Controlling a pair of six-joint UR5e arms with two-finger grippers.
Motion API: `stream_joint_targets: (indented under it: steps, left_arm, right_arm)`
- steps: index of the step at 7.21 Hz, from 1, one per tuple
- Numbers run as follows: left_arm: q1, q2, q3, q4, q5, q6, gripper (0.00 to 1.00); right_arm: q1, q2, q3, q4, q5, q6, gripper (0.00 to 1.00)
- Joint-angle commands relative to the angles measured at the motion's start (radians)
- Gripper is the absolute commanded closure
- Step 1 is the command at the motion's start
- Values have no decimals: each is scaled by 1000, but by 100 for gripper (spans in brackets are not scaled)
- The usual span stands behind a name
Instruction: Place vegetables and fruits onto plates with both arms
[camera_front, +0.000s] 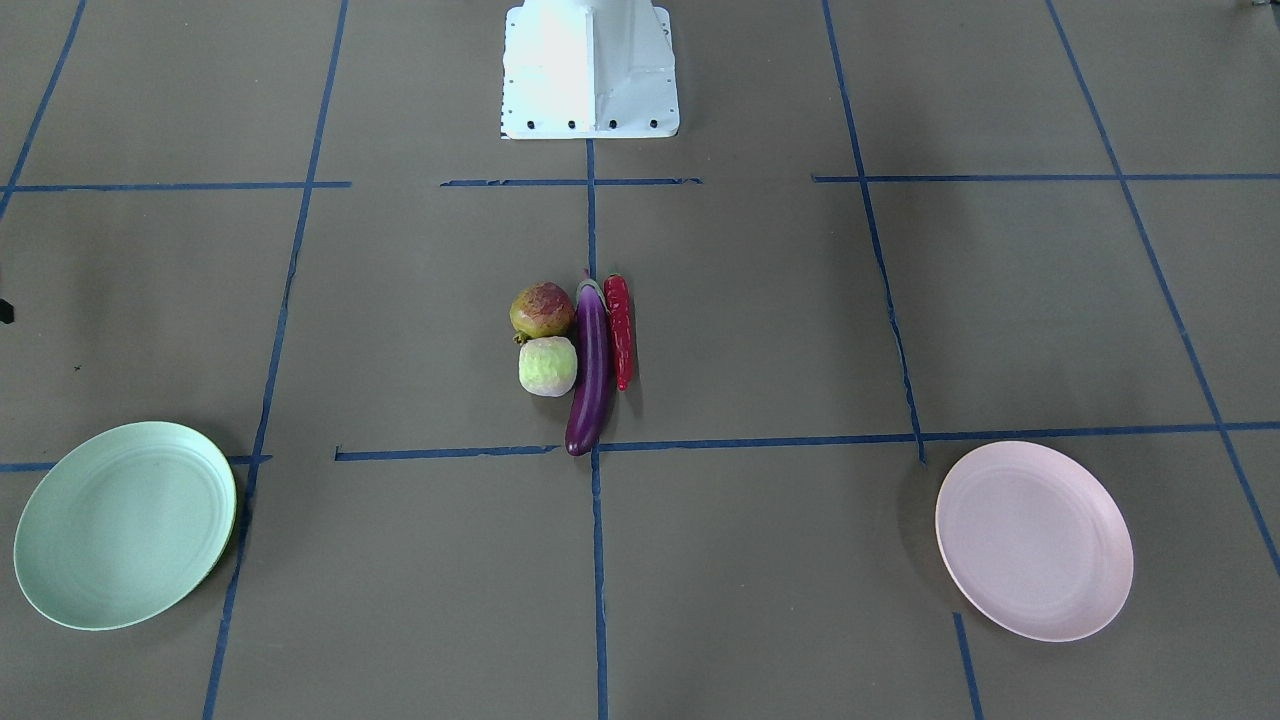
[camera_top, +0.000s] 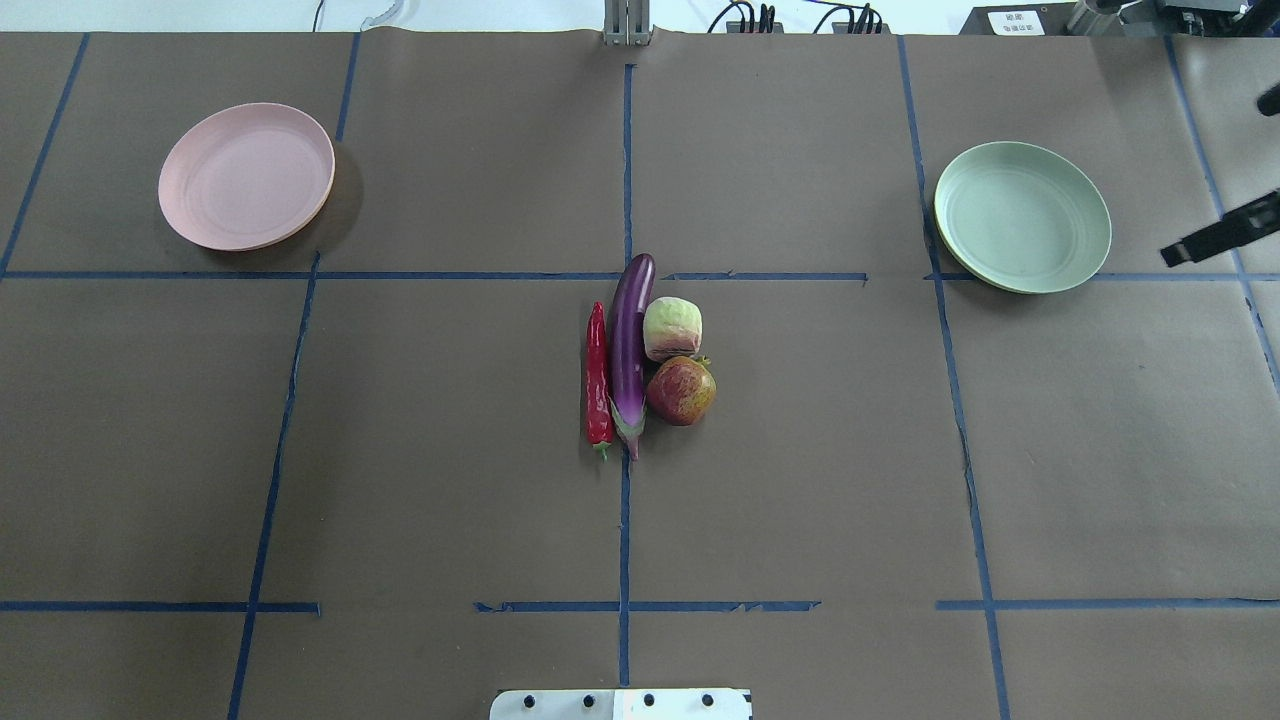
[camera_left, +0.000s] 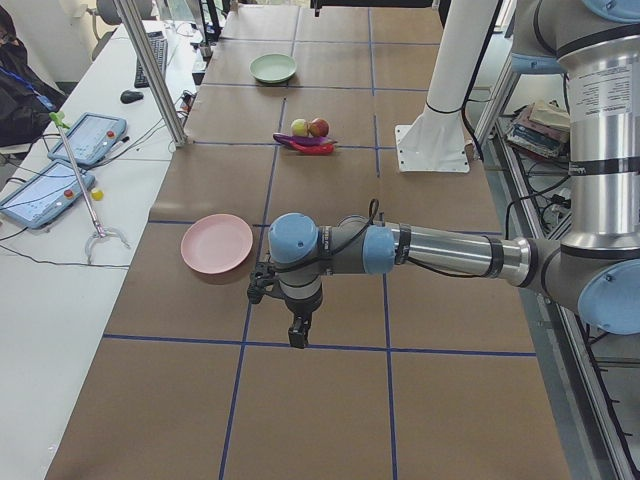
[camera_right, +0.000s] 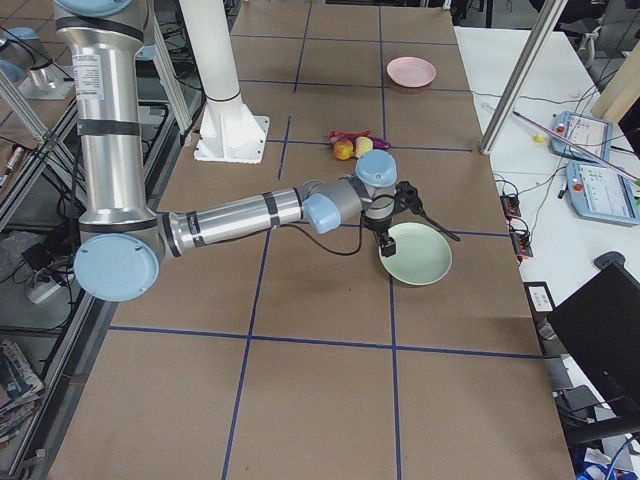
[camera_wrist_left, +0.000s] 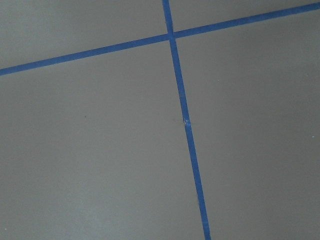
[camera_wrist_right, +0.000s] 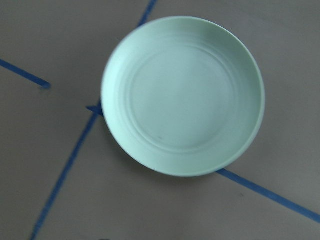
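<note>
The purple eggplant (camera_front: 590, 370) (camera_top: 630, 340), the red chili (camera_front: 620, 330) (camera_top: 597, 375), the pale green-white fruit (camera_front: 547, 366) (camera_top: 672, 328) and the red-and-yellow fruit (camera_front: 541, 310) (camera_top: 681, 390) lie bunched together mid-table. The mint green plate (camera_front: 125, 525) (camera_top: 1022, 216) (camera_wrist_right: 182, 95) and the pink plate (camera_front: 1033, 540) (camera_top: 246, 175) (camera_left: 217, 243) are bare. My left gripper (camera_left: 298, 335) hangs over brown paper near the pink plate. My right gripper (camera_right: 385, 240) hangs by the green plate (camera_right: 415, 255). Both grippers are open.
The white base block (camera_front: 590, 70) (camera_top: 620, 703) stands at the robot's side of the table. Blue tape lines (camera_wrist_left: 182, 115) cross the brown paper. A side table with tablets (camera_left: 60, 165) and a person runs along the far edge.
</note>
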Motion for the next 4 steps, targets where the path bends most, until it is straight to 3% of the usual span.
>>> stream_joint_targets:
  steps: [1,2,4]
  left_arm:
    - [2,0,2,-2,-1,-2,0]
    - [2,0,3,-2,-1,-2,0]
    - [2,0,6,-3,-1,-2,0]
  right_arm:
    - [-191,207,-11,1,-43,302,1]
    - [-270,282,-11,-27,-111,412,1]
    - [-435,504,-72,-217,-320,536,1]
